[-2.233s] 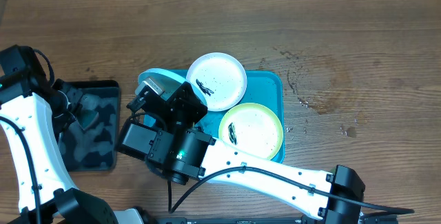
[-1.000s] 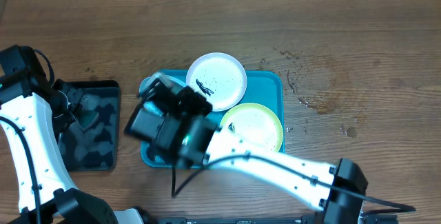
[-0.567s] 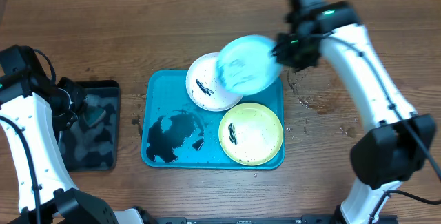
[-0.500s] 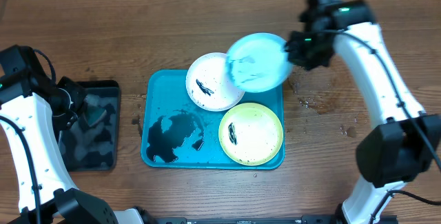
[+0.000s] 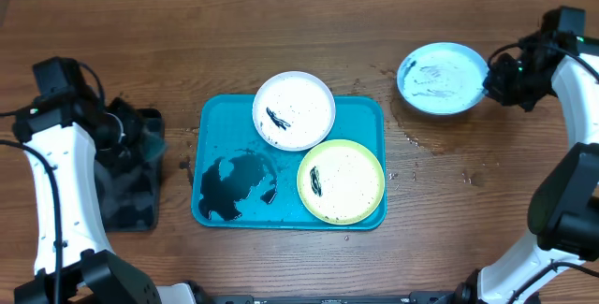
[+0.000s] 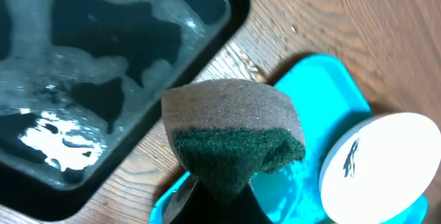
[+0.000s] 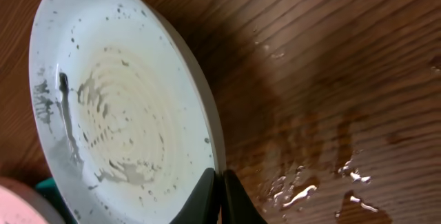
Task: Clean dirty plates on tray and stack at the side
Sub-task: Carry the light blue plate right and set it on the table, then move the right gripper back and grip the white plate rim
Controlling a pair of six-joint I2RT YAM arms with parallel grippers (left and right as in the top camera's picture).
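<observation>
The turquoise tray (image 5: 215, 126) lies mid-table with a black puddle (image 5: 232, 185) in its left half. On it rest a white plate (image 5: 294, 109) with a black smear and a yellow-green rimmed plate (image 5: 341, 180) with another smear. My right gripper (image 5: 489, 81) is shut on the rim of the light blue plate (image 5: 442, 79), held over the wood at the far right; in the right wrist view this plate (image 7: 117, 114) shows grey streaks and specks. My left gripper (image 6: 220, 200) is shut on a brown and green sponge (image 6: 234, 138), between the black tray and the turquoise tray (image 6: 324, 79).
A smaller black tray (image 5: 126, 187) with foamy water stands at the left, also seen in the left wrist view as the black tray (image 6: 103, 79). Water drops wet the wood (image 5: 412, 140) right of the turquoise tray.
My right arm has swung from the tray's left side across to the far right, carrying the light blue plate off the tray. A black puddle is uncovered. The left arm shifted slightly right.
</observation>
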